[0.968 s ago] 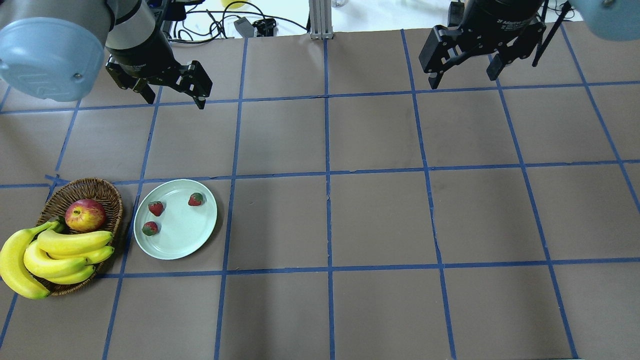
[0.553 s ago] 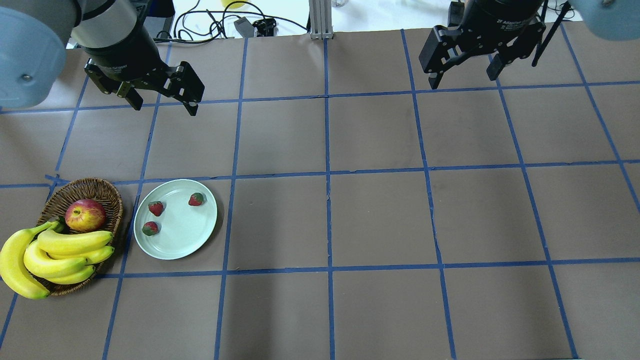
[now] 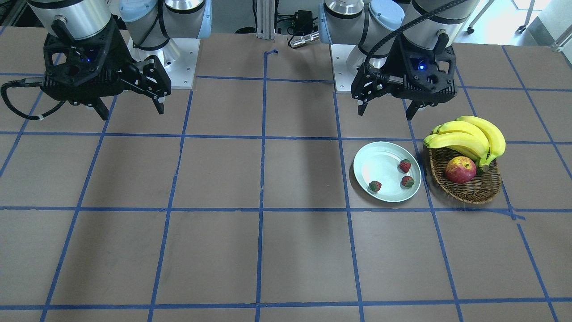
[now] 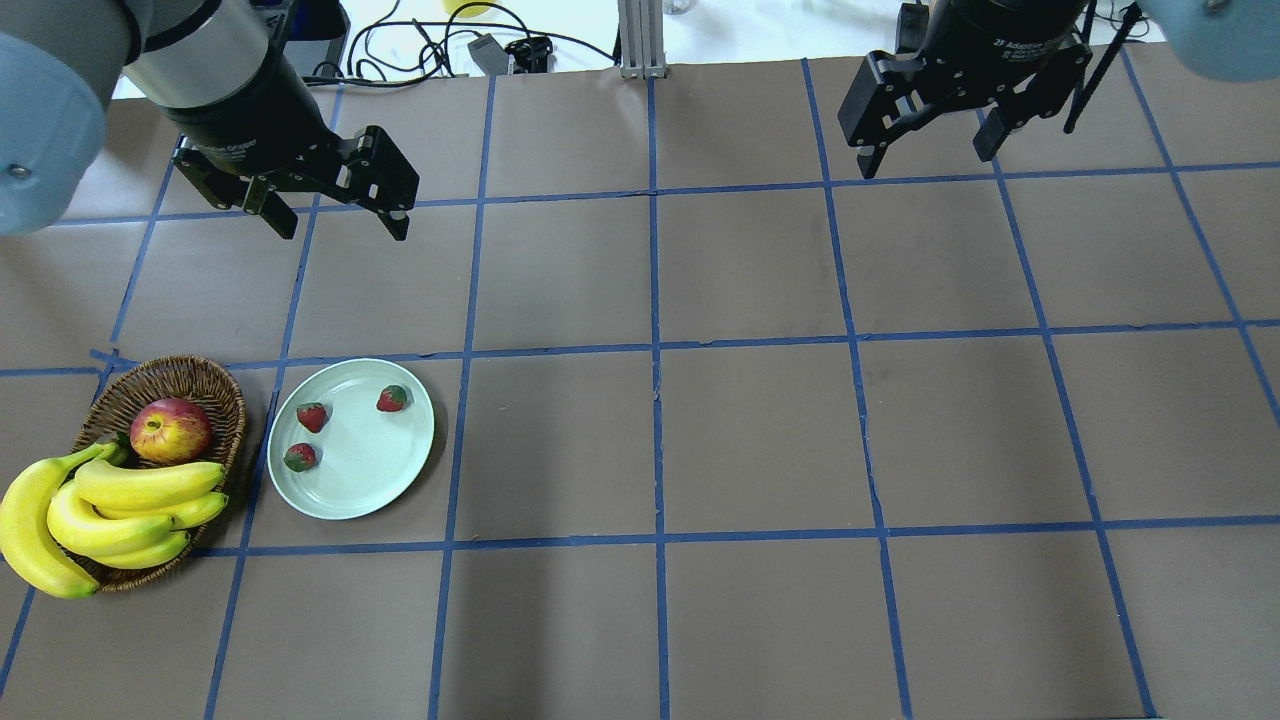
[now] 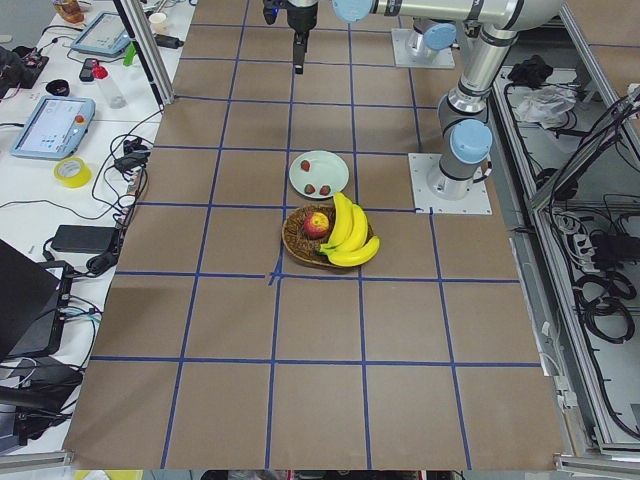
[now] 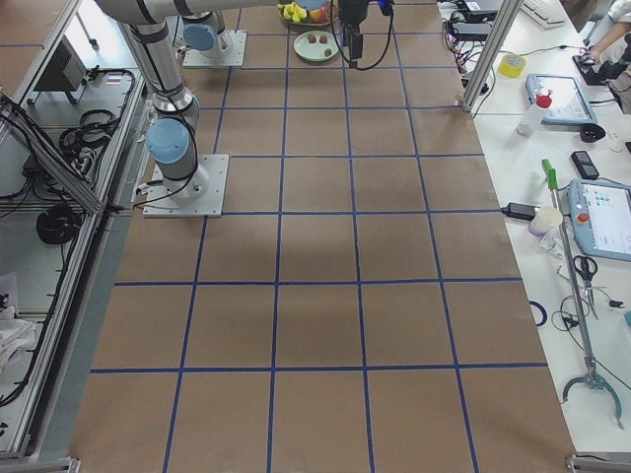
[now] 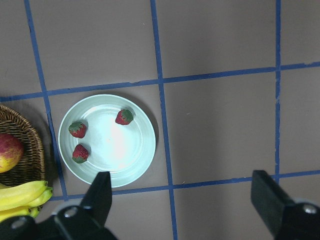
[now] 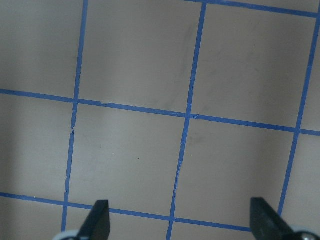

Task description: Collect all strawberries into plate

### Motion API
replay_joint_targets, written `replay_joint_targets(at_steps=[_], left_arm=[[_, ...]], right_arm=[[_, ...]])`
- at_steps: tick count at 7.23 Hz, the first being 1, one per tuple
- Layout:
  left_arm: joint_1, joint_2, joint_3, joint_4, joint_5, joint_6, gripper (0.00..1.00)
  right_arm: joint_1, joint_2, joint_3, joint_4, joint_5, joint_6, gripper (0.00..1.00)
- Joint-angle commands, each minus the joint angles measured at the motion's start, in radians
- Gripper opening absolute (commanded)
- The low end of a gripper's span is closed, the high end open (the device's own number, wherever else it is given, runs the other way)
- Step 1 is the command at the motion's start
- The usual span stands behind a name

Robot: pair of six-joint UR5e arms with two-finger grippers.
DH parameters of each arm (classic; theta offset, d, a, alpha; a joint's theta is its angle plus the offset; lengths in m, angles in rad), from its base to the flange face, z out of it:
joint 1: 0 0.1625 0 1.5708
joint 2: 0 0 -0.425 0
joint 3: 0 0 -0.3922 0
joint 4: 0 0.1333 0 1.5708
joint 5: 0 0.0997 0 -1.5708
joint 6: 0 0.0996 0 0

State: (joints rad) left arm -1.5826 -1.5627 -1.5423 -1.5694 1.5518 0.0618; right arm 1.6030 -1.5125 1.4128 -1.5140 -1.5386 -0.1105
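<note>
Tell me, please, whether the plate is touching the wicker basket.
Apart. The left wrist view shows a clear gap between the plate and the wicker basket, with a blue tape line running through it; the overhead view agrees.

We view the worktop (image 4: 760,430) from above-behind, from opposite, from both ends and closely from each wrist; overhead and left-wrist views share the plate (image 4: 360,480).

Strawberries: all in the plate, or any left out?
All in. Three strawberries lie inside the plate rim; none on the table or in the basket.
</note>
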Motion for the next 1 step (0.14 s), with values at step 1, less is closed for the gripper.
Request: replay_joint_targets(at_steps=[1], left_arm=[[0.001,-0.002,-0.005,0.0,-0.001,0.0,1.0]], right_arm=[[0.0,0.0,0.0,0.0,-0.002,-0.001,1.0]])
